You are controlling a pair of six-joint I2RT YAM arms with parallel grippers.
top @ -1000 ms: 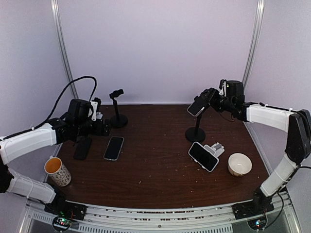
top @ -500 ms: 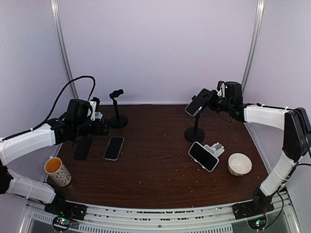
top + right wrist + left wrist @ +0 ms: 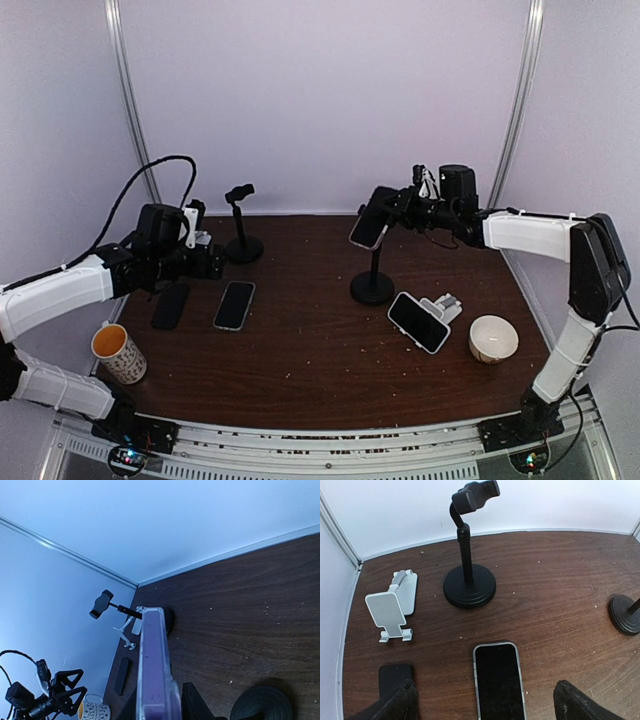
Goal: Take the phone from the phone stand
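A purple phone in a clear case (image 3: 367, 224) sits on top of a black phone stand (image 3: 372, 289) near the middle back of the table. My right gripper (image 3: 392, 207) is shut on the phone's upper end. In the right wrist view the phone (image 3: 152, 670) shows edge-on between my fingers (image 3: 197, 705), with the stand's round base (image 3: 262, 705) below it. My left gripper (image 3: 205, 262) hangs open at the far left, over a dark phone (image 3: 499, 680) lying flat, with nothing between its fingers.
An empty black stand (image 3: 241, 225) stands at the back left, with a white folding stand (image 3: 392, 605) beside it. A second flat phone (image 3: 170, 305) and a patterned cup (image 3: 119, 353) lie at the left. At the right are a phone on a white stand (image 3: 418, 321) and a bowl (image 3: 493, 338).
My right gripper has shut on the phone and moved left. The phone and its stand came along, the base sliding left on the table. The left arm has not moved.
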